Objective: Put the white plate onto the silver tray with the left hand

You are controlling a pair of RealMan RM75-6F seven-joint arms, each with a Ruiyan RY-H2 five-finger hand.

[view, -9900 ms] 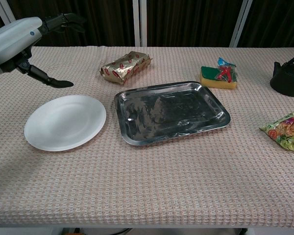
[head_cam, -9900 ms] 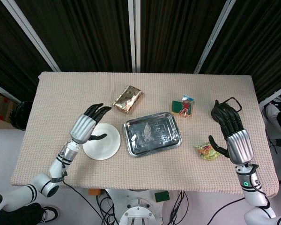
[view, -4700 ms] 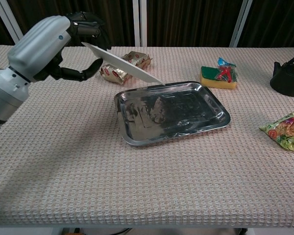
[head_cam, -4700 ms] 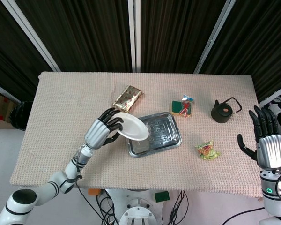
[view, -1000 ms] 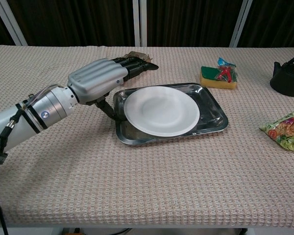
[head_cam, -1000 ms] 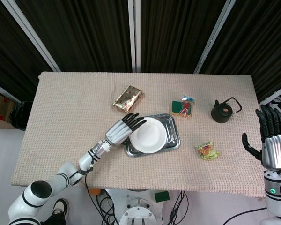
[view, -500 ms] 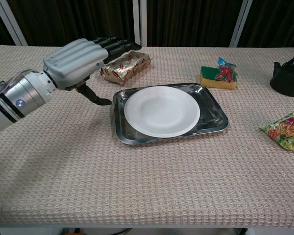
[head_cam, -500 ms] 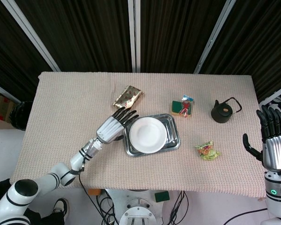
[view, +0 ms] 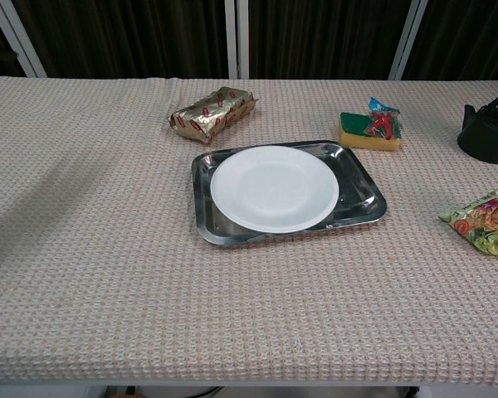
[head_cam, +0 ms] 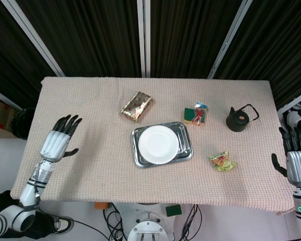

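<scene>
Beige woven cloth [view: 108, 274] covering the table, nearest the cameras. Left hand [head_cam: 58, 140], near the table's left edge and well apart from the tray: fingers spread, holding nothing. Right hand [head_cam: 297, 163], off the table's right edge: fingers upright and apart, holding nothing. Green snack packet [view: 481, 222], lying flat at the right. Silver tray [view: 361, 178], mid-table. White plate [view: 274, 188], resting on the tray, shifted toward its left side with its rim inside the tray's edge. Yellow-and-green sponge pack [view: 369, 126], beyond the tray to the right. Gold foil packet [view: 212, 112], beyond the tray to the left. Black kettle [view: 488, 128], at the right edge, level with the sponge pack.
</scene>
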